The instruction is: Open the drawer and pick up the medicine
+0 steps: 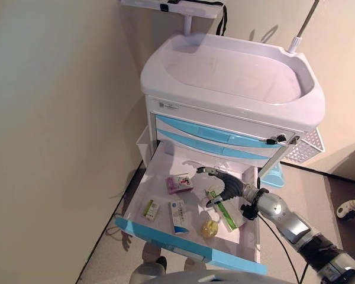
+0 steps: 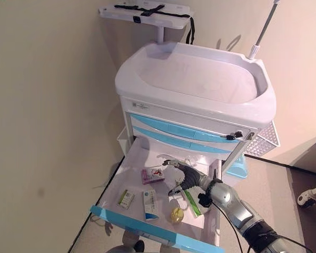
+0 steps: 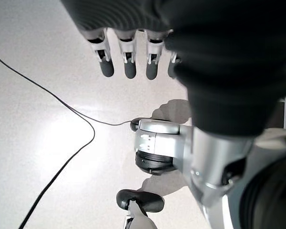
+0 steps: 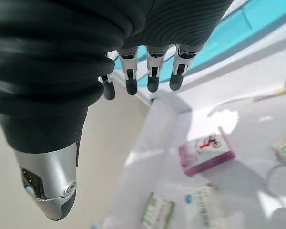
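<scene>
drawer (image 1: 165, 236): hanging pulled out, blue front edge nearest.
right hand (image 1: 220, 184): hovering inside, fingers relaxed and spread, gripping nothing, over green box (image 1: 225, 211).
medicine: purple box (image 1: 179, 183) lying just beside hand; blue-white box (image 1: 178, 215) lying mid-drawer.
left hand (image 3: 128, 62): hanging over floor, fingers straight.

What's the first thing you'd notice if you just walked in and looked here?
The white medical cart by the wall, with its bottom blue-fronted drawer pulled wide open. The robot's right hand reaches in with open fingers, above small medicine boxes, among them a purple box and a long green-and-white box.
</scene>
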Robot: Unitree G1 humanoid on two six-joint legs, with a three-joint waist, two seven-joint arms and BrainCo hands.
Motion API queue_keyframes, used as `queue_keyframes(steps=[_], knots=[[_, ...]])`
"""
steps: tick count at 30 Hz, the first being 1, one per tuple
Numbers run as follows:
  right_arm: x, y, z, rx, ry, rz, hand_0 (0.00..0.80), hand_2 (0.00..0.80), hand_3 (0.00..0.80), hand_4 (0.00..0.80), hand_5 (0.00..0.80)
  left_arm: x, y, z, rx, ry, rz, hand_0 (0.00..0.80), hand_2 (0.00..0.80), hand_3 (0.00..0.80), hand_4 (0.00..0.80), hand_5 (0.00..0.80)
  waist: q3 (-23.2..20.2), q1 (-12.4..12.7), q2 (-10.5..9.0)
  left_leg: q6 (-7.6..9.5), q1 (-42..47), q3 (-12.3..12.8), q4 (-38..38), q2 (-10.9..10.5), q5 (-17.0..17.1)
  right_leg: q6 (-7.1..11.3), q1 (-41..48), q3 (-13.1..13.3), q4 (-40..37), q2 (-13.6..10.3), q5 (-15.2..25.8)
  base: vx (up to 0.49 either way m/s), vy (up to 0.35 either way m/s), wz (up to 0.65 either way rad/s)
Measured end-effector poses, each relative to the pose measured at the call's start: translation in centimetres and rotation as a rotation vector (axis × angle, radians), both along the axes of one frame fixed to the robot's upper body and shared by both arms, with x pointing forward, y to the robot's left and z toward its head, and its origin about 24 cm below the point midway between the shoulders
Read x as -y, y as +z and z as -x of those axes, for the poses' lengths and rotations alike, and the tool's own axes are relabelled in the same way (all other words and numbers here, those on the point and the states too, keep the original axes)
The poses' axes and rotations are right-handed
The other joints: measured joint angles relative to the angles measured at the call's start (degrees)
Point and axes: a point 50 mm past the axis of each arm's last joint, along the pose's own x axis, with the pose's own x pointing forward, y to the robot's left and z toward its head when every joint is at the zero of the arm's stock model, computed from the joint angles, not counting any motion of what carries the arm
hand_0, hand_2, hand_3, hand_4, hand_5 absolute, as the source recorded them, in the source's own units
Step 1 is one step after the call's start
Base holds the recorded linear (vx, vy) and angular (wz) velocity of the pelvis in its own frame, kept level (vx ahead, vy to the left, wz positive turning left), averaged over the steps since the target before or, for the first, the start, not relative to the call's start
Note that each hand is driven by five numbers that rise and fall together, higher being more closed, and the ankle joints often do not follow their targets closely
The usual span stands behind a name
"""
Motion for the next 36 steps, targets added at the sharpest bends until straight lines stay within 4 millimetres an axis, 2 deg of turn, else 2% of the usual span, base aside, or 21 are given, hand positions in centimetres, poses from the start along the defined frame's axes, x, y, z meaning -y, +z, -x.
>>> queue_keyframes(steps=[7, 12, 27, 32, 36], knots=[[2.1, 0.1, 0.3, 0.002, 0.068, 0.193, 0.0, 0.0, 0.0, 0.0, 0.0, -0.6, 0.2, -1.0, 0.032, -0.013, -0.012, 0.0, 0.0, 0.0, 0.0, 0.0, 0.3, -0.2, -0.54, -0.02, 0.0, 0.0, 0.0, 0.1, 0.0, -0.02, -0.1, 0.0, 0.0, 0.0, 0.0, 0.0, 0.0, 0.0], [3.0, -0.1, 0.7, -0.005, 0.082, 0.256, 0.0, 0.0, 0.0, 0.0, 0.0, -0.4, 0.2, -1.9, 0.06, -0.042, -0.005, 0.0, 0.0, 0.0, 0.0, 0.0, 0.4, -0.2, -1.0, -0.04, 0.1, 0.1, -0.1, 0.1, 0.0, -0.03, -0.1, 0.0, 0.0, 0.0, 0.0, 0.0, 0.0, 0.0], [3.0, -1.0, 1.7, -0.05, 0.156, 0.339, 0.0, 0.0, 0.0, 0.0, 0.0, -0.5, 0.3, -1.8, 0.054, -0.054, 0.007, 0.0, 0.0, 0.0, 0.0, 0.0, 0.4, -0.8, -0.96, -0.08, 0.2, 0.8, -0.1, 0.4, -0.1, -0.12, -0.3, 0.4, 0.0, 0.2, 0.0, -0.002, -0.004, -0.01], [2.8, -2.4, 2.5, -0.084, 0.181, 0.38, 0.0, 0.0, 0.0, 0.0, 0.0, -0.4, 0.3, -1.8, 0.05, -0.071, 0.011, 0.0, 0.0, 0.0, 0.0, 0.0, 0.5, -0.9, -0.74, -0.05, 0.2, 1.2, -0.1, 0.5, 0.0, -0.31, -0.5, 1.0, 0.0, 0.2, 0.1, -0.009, -0.009, -0.05], [3.3, -4.4, 3.0, -0.115, 0.15, 0.434, 0.0, 0.0, 0.0, 0.0, 0.0, -0.4, 0.3, -1.6, 0.05, -0.073, 0.011, 0.0, 0.0, 0.0, 0.0, 0.0, 0.6, -1.4, -0.2, -0.07, 0.2, 1.4, -0.1, 0.6, 0.0, -0.3, -0.7, 1.1, 0.0, 0.2, 0.1, 0.0, 0.0, 0.0]])
